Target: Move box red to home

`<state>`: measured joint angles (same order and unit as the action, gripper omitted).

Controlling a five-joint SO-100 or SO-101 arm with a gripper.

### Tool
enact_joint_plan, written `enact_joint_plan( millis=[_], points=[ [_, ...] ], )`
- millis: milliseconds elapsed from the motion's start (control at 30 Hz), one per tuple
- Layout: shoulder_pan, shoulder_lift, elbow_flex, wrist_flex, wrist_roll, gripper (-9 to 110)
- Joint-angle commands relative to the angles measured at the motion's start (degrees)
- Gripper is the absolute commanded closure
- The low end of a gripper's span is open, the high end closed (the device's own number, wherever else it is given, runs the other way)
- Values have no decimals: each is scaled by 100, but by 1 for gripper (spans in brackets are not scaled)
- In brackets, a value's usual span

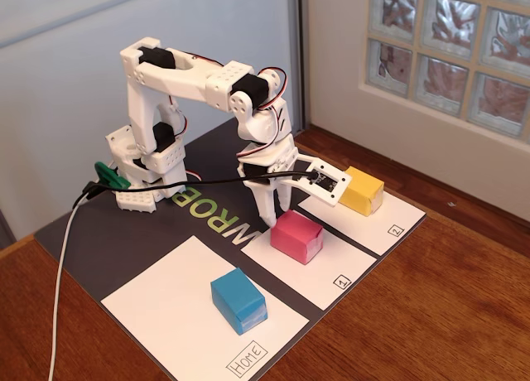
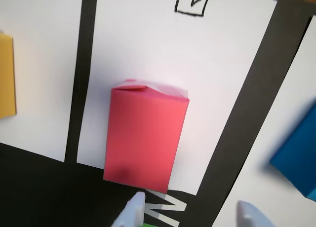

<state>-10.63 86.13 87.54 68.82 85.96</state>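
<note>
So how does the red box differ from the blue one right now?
The red box is pinkish-red and sits on the sheet marked 1; the blue box is already on the Home sheet. The red box lies just in front of the gripper, while the blue box lies farther from it. In the wrist view the red box is centred and the blue box cut off at the edge. Both look the same size and shape.

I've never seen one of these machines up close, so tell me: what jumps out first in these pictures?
The white robot arm bends over a dark mat, its jaws hanging just behind a pinkish-red box on the sheet marked "1". A blue box already sits on the big white sheet labelled "Home". A yellow box rests on the sheet marked "2", near a glass-block window.
</note>
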Motion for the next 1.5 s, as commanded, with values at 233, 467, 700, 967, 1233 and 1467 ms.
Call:
enact_joint_plan(
  millis=[233, 467, 700, 967, 1233, 1467],
  points=[
    [-220, -202, -589, -132, 308, 64],
    [-325, -229, -448, -70, 396, 63],
    [-483, -229, -281, -141, 598, 63],
    [-448, -114, 281, -554, 475, 64],
    [-360, -185, 686, -1037, 554, 62],
    [-325, -563, 809, -1459, 598, 61]
  ],
)
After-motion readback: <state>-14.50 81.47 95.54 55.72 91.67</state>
